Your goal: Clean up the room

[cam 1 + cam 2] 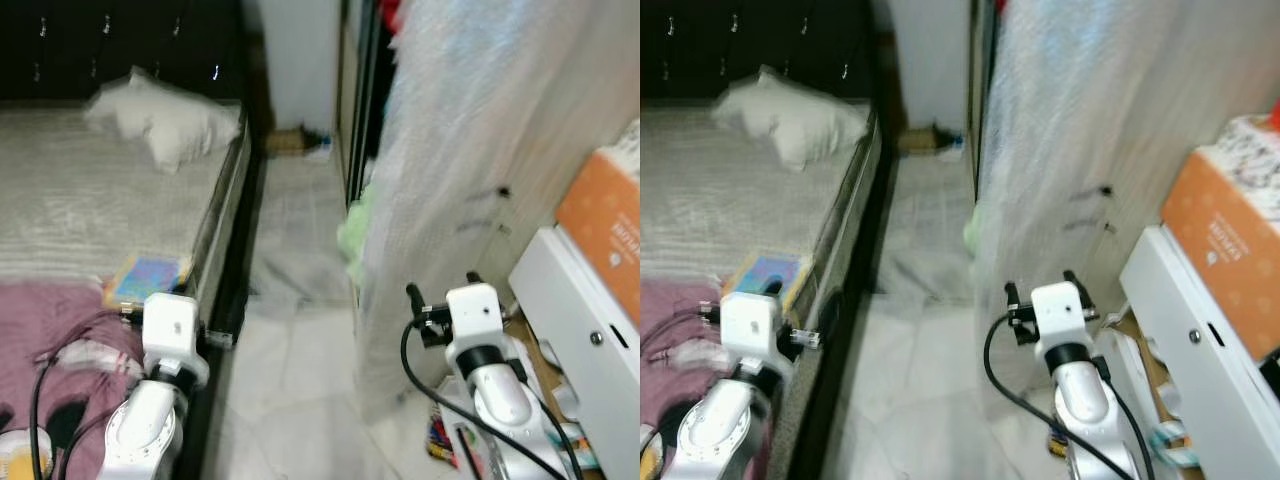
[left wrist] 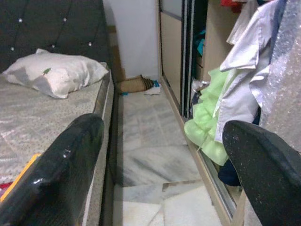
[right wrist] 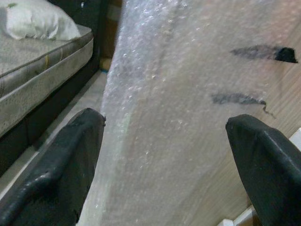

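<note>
Green garment (image 2: 205, 129) beyond parted left jaws

Two silver arms, each ending in a white box-shaped wrist block above a black collar ring. The left arm (image 1: 150, 420) carries black cables looping along its side. The right arm (image 1: 495, 395) has one thick black cable arching from the block. Gripper fingers (image 2: 56, 174) are matte black, broad, rounded.
</note>
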Tool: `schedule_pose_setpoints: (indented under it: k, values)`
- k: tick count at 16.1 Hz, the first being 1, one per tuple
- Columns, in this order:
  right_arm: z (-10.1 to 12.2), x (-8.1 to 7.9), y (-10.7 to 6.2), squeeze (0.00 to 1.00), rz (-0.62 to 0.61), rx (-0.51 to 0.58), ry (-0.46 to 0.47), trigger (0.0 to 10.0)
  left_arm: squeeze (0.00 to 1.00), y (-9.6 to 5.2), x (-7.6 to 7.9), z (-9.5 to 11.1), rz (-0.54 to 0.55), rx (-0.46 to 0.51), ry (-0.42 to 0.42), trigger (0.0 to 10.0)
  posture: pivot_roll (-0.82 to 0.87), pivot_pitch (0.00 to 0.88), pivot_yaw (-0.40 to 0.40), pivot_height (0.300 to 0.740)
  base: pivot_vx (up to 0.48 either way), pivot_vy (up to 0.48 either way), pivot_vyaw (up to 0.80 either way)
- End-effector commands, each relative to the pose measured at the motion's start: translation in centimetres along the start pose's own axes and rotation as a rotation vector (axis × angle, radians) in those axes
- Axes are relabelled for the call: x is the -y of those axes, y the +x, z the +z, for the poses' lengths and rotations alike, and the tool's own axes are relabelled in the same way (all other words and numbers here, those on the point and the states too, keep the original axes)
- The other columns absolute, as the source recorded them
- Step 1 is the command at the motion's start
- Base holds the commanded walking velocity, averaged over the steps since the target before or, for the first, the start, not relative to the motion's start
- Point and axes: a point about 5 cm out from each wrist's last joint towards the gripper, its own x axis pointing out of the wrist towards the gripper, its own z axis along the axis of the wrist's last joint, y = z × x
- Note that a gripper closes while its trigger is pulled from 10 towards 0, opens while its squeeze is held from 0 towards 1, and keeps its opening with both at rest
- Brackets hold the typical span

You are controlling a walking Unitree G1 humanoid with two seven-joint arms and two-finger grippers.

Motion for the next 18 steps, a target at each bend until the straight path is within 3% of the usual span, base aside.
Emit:
schedule_pose_setpoints:
  k: [1,6,9,12,18]
  values:
    - [0.2,-0.2,0.1,0.0,0.009,0.01,0.006,10.0,0.0,0.0,-0.2,0.0,-0.004,-0.002,0.007,10.0,-0.04,0.061,-0.024,0.74,0.0,0.0,0.0]
    - [0.3,-0.4,0.1,0.0,0.026,0.02,-0.005,10.0,0.0,0.0,-0.2,0.0,-0.012,-0.003,0.008,10.0,-0.04,0.061,-0.022,0.74,0.0,0.0,0.0]
    - [0.6,-0.5,0.0,0.0,0.042,0.034,-0.01,10.0,0.0,0.0,0.0,0.0,-0.017,-0.002,0.008,10.0,-0.04,0.064,-0.021,0.74,0.0,0.0,0.8]
    - [1.6,-1.8,0.3,0.0,0.158,0.094,-0.022,10.0,0.0,0.2,-0.2,0.2,-0.013,0.005,0.015,10.0,-0.04,0.065,-0.021,0.74,0.0,0.0,0.8]
    - [2.1,-1.7,1.2,0.0,0.168,0.108,-0.007,10.0,0.0,0.3,-0.3,0.3,0.001,0.024,0.016,10.0,-0.04,0.056,-0.022,0.74,0.0,0.0,0.8]
